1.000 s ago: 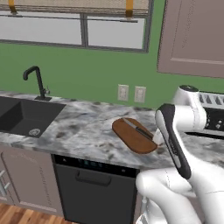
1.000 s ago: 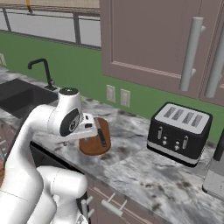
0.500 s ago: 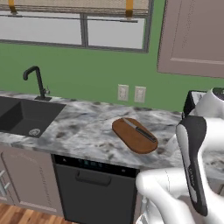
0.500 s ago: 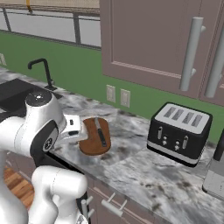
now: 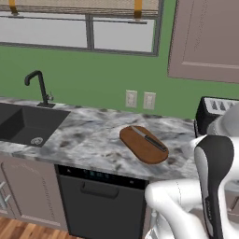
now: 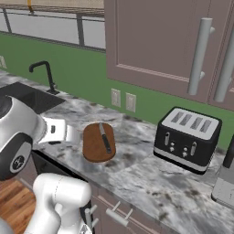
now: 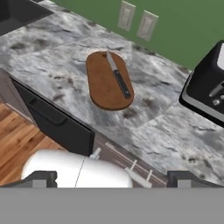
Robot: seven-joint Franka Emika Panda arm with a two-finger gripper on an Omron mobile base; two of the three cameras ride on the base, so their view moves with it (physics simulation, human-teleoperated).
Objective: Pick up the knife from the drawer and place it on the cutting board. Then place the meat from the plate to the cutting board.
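The oval reddish-brown cutting board (image 5: 142, 145) (image 6: 98, 145) (image 7: 105, 83) lies flat on the marble counter. On it rests the knife (image 5: 149, 139) (image 6: 105, 138) (image 7: 119, 78), black handle toward the front edge and grey blade toward the wall. My gripper (image 7: 113, 179) is drawn back off the counter, well short of the board, and looks down at it from above the floor. Its dark fingertips (image 7: 41, 178) stand far apart with nothing between them, so it is open. Drawer fronts with silver handles (image 6: 119, 217) sit pushed in under the counter edge. The meat and the plate are out of view.
A black toaster (image 6: 186, 137) (image 5: 212, 112) (image 7: 205, 94) stands right of the board. A black sink (image 5: 23, 125) with a faucet (image 5: 39, 86) is at the left. A dishwasher front (image 5: 100, 200) sits below the counter. Two wall outlets (image 5: 140, 99) are behind the board.
The arm has pulled back from the board, away from the counter and lower. The knife stays lying on the board. The fingers stay wide apart.
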